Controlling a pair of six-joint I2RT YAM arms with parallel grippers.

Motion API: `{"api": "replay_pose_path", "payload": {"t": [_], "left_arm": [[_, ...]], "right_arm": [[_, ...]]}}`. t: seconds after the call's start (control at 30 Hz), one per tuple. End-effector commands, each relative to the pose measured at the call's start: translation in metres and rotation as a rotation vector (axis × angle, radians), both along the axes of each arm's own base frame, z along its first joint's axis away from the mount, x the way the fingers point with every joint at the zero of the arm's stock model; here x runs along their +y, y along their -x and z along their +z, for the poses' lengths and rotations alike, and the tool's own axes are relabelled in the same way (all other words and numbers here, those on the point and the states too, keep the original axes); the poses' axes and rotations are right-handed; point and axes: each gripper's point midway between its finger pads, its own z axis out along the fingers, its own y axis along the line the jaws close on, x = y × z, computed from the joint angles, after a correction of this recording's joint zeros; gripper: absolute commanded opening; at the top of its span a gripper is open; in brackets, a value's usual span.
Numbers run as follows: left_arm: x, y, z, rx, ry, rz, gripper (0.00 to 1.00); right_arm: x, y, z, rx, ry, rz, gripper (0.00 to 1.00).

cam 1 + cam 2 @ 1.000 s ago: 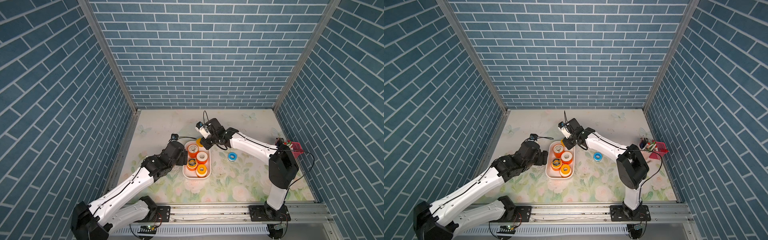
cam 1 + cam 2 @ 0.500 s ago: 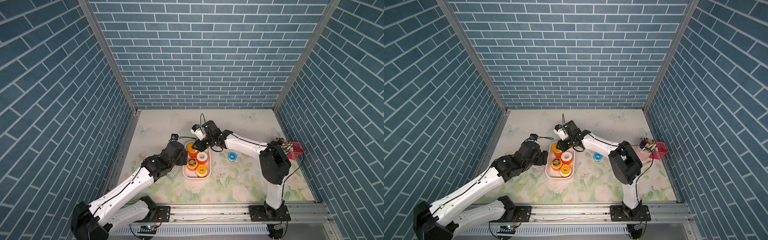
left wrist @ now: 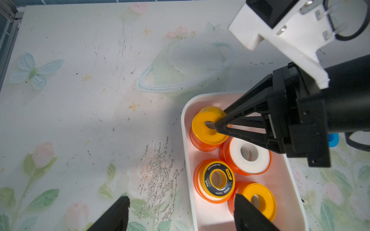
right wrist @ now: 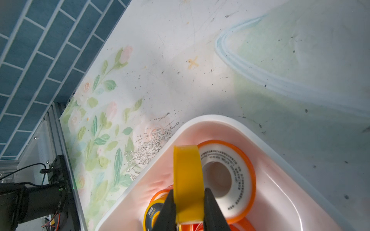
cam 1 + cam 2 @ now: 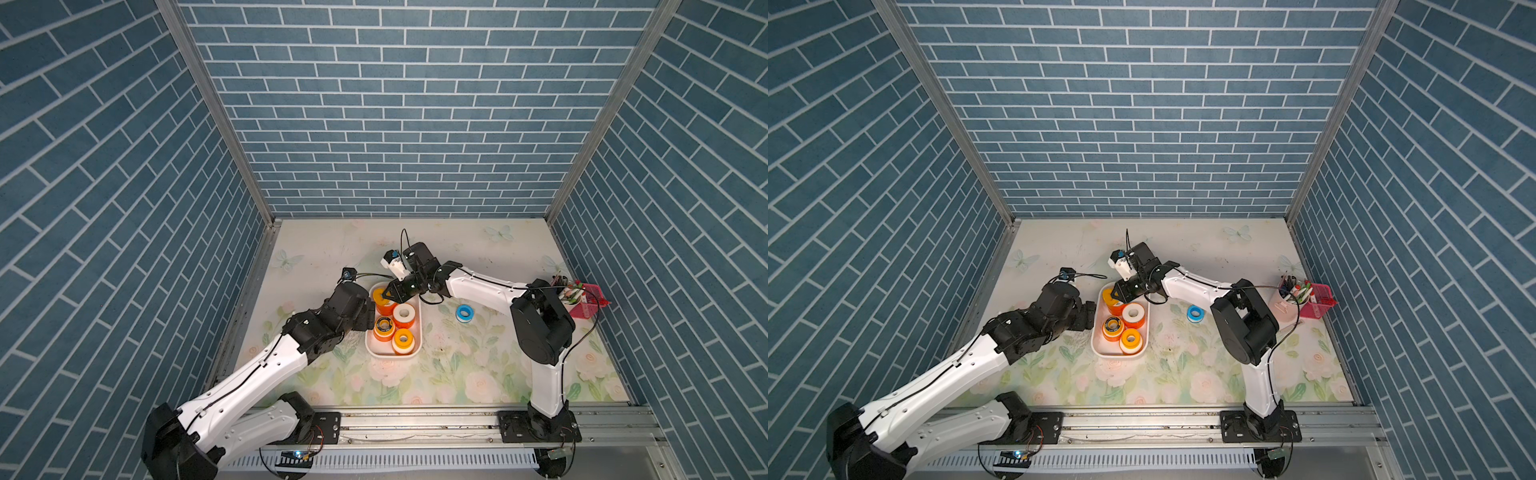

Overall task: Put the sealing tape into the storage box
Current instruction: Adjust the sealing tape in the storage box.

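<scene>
**Right tool** [image 3: 219,126]: clenched on a small yellow roll [image 4: 187,170], with one finger against each flat face. The grasp sits near the roll's hole. The roll is tilted rather than flat.

**Just under the tips:** an orange roll [image 3: 200,145]. The yellow roll's lower rim is on it or just above it; I cannot tell whether they touch. Both are inside the storage box [image 4: 212,119], at the end closest to the tips.

**Back toward the tool's wrist, in the box:**
- a white-faced orange roll [image 3: 245,155]
- beyond it, a yellow-black roll [image 3: 218,178]
- beside that, a second yellow roll [image 3: 258,200]

**Outside the box:** a blue roll [image 5: 462,312] lies on the counter [image 3: 80,100], beside the right tool's forearm.

**Left tool** [image 3: 181,197]: released, jaws wide, empty. It hovers across the box from the right tool, with one finger over the far rolls and the other over bare counter.

**Step in hand (judgement):** setting the yellow roll down in the box.

**To do it well:**
- Lower until the roll bears on the orange roll or the box floor before letting go. A drop from a tilt would probably send it rolling.
- Open only a little, since the white-faced roll crowds the wrist-side finger.
- Withdraw along the fingers' own line so that neither pad drags the roll out over the rim.
- Keep the left tool clear.

The blue roll is not yet in the box.
</scene>
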Motion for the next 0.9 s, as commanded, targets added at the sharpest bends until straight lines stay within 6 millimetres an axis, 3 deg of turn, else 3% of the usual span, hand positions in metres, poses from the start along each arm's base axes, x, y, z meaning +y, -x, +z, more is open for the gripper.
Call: {"api": "replay_pose_path", "payload": {"t": [0.0,0.1,0.37,0.7,0.87], "left_arm": [[0.003,0.000,-0.005,0.006,-0.012,0.004,0.85],[0.003,0.001,-0.005,0.008,-0.013,0.003,0.85],[0.003,0.001,-0.005,0.006,-0.009,0.004,0.85],[0.004,0.001,-0.005,0.006,-0.012,0.005,0.85],[0.004,0.001,-0.005,0.005,-0.010,0.005,0.85]], "right_arm": [[0.000,-0.001,-0.009,0.031,-0.002,-0.006,0.32],[-0.001,-0.001,-0.011,0.033,0.002,-0.009,0.40],[-0.011,-0.007,-0.012,0.017,0.030,-0.037,0.49],[-0.020,-0.013,-0.007,-0.014,0.043,-0.058,0.51],[-0.027,-0.015,0.015,-0.077,0.017,-0.066,0.51]]}}
